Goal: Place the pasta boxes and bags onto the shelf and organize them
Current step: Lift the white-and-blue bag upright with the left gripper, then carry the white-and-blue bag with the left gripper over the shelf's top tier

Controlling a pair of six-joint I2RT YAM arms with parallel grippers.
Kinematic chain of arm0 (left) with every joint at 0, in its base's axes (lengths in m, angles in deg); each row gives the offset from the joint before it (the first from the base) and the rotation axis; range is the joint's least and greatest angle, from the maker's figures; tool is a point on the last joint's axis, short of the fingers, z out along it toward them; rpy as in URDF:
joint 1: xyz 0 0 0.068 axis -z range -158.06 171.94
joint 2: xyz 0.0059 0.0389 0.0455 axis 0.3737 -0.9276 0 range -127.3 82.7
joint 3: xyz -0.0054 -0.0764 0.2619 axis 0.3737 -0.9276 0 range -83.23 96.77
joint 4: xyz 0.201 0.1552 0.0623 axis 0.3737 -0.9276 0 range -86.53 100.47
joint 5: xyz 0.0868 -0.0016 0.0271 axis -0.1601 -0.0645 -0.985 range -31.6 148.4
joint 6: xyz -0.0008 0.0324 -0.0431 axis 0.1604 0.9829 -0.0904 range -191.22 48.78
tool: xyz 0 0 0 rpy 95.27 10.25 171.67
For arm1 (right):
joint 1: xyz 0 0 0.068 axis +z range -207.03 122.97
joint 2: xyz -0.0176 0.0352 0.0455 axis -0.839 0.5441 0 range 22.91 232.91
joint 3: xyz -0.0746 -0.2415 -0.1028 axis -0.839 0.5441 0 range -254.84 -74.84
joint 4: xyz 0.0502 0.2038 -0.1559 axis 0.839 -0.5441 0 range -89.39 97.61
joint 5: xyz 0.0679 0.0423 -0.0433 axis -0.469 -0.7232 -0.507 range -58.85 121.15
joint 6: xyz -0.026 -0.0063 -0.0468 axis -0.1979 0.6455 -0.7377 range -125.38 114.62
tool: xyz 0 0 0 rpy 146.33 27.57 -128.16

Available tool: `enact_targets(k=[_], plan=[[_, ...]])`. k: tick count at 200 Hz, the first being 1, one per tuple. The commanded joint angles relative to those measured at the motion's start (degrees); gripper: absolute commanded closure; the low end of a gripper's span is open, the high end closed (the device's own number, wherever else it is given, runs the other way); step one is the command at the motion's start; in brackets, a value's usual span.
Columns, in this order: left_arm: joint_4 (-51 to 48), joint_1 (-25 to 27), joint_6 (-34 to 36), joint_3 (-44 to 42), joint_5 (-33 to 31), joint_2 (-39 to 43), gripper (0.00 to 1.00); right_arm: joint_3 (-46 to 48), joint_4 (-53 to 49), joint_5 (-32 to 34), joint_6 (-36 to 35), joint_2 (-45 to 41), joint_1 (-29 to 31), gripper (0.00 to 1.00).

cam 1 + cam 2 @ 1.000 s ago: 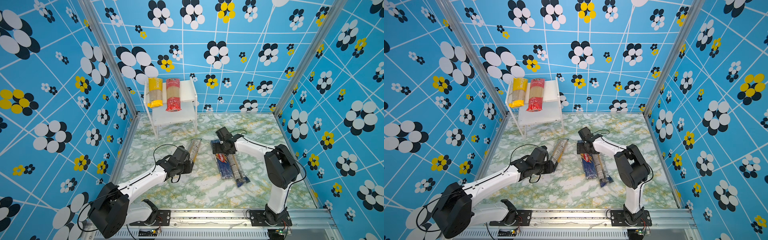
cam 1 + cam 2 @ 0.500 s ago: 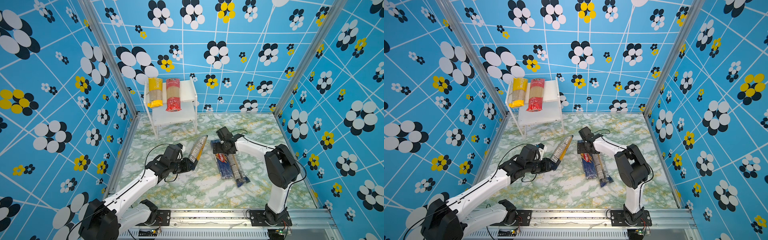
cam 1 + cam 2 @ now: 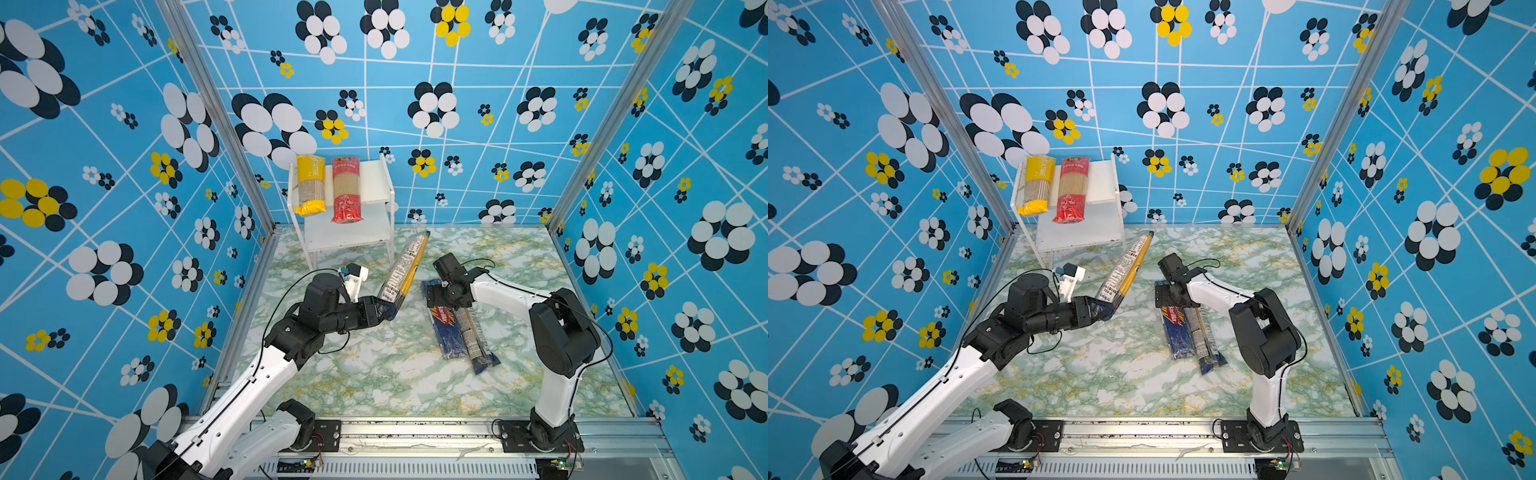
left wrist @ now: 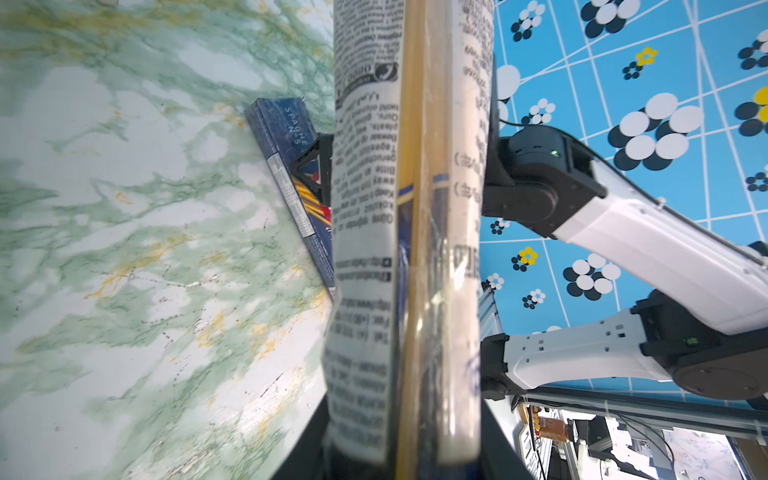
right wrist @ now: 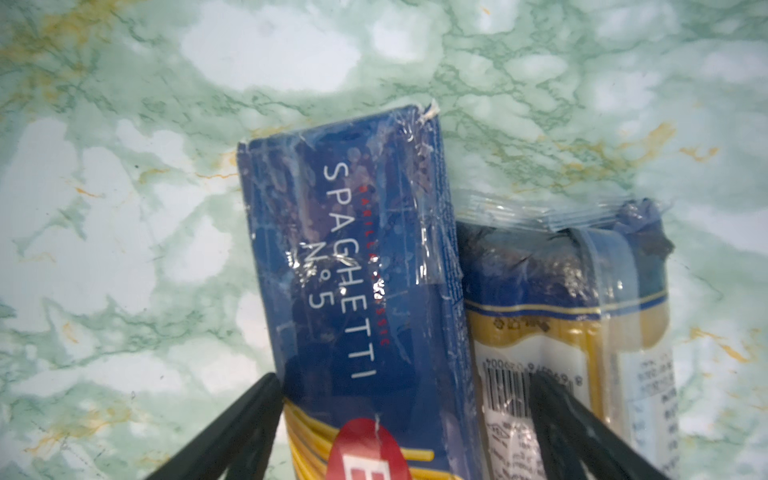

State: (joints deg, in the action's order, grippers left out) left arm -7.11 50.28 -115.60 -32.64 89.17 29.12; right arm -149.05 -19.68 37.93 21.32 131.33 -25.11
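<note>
Left gripper [image 3: 382, 311] has swung the text-covered spaghetti bag [image 3: 405, 268] up toward the shelf [image 3: 349, 233], pinching one end; the long overhang could sag and slip. Right gripper [image 5: 403, 384] hangs spread over the Barilla box [image 5: 353, 270].

Crinkly glossy bag [image 4: 365, 249] (clear plastic)

High overhead stereo pair, close wrist views

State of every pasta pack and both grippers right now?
yellow bag: lying on shelf top board
red bag: lying beside yellow bag
slim bag: raised, tilted
Barilla box: flat on table
second bag: flat beside Barilla box
left gripper: shut on slim bag
right gripper: open above Barilla box
</note>
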Motion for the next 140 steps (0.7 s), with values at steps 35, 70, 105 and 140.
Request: enact_targets(k=[35, 70, 105, 140], plan=[[12.77, -1.18, 1.88, 9.40, 1.15, 2.74, 1.00, 0.05, -1.84, 0.45, -0.57, -0.09, -0.72, 0.04], [14.50, -1.29, 3.02, 14.08, -1.70, 1.85, 1.00, 0.52, -1.80, 0.29, -0.44, -0.38, -0.73, 0.04], [17.19, -1.27, 2.81, 18.11, -5.14, -0.06, 1.00, 0.74, -1.76, 0.41, -0.50, -0.40, -0.72, 0.04], [16.57, -1.28, 4.34, 23.58, -10.59, -3.04, 1.00, 0.64, -1.87, 0.45, -0.48, -0.36, -0.72, 0.04]])
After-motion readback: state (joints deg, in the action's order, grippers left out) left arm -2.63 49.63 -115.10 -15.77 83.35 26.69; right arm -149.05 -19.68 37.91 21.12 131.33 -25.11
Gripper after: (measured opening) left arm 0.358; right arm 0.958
